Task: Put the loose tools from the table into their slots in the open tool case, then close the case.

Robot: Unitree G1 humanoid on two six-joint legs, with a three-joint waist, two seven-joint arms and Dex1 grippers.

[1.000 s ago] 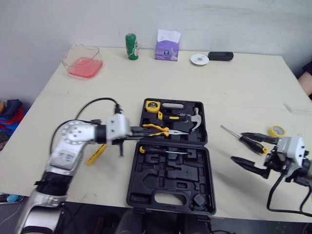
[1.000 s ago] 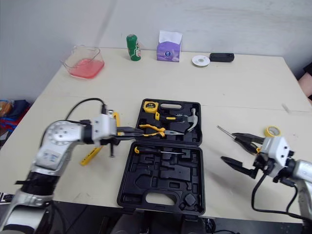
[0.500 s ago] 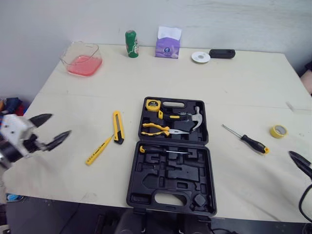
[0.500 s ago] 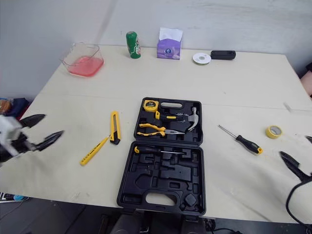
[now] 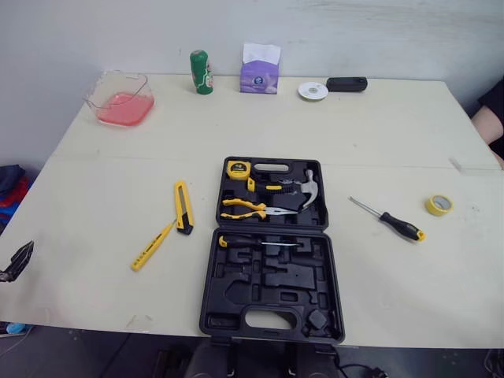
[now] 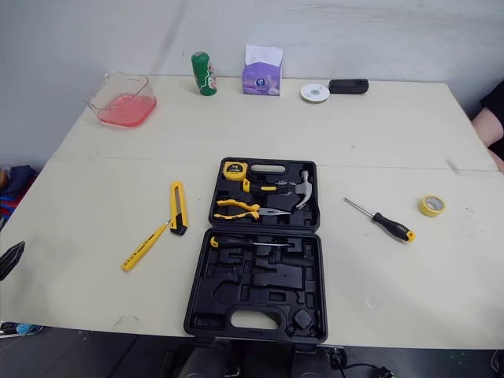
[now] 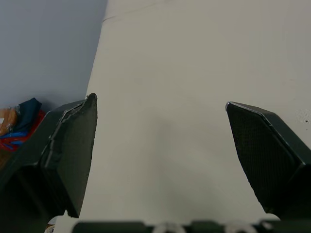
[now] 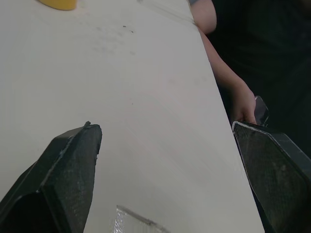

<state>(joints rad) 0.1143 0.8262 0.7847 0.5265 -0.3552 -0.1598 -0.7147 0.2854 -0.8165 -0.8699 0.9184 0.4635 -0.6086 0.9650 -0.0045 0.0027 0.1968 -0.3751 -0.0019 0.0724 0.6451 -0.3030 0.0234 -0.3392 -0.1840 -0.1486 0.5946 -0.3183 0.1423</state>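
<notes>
Both arms have drawn back since a moment ago. The left gripper (image 7: 160,101) now hangs at the table's (image 5: 378,134) front left edge and the right gripper (image 8: 165,125) by its right edge, each spread wide and empty. That leaves open room around the tool case (image 5: 272,276), which lies open with pliers (image 5: 250,208) slotted. A knife (image 5: 183,206) and a thin yellow tool (image 5: 152,246) lie loose to its left, a screwdriver (image 5: 392,221) and a tape roll (image 5: 439,205) to its right.
</notes>
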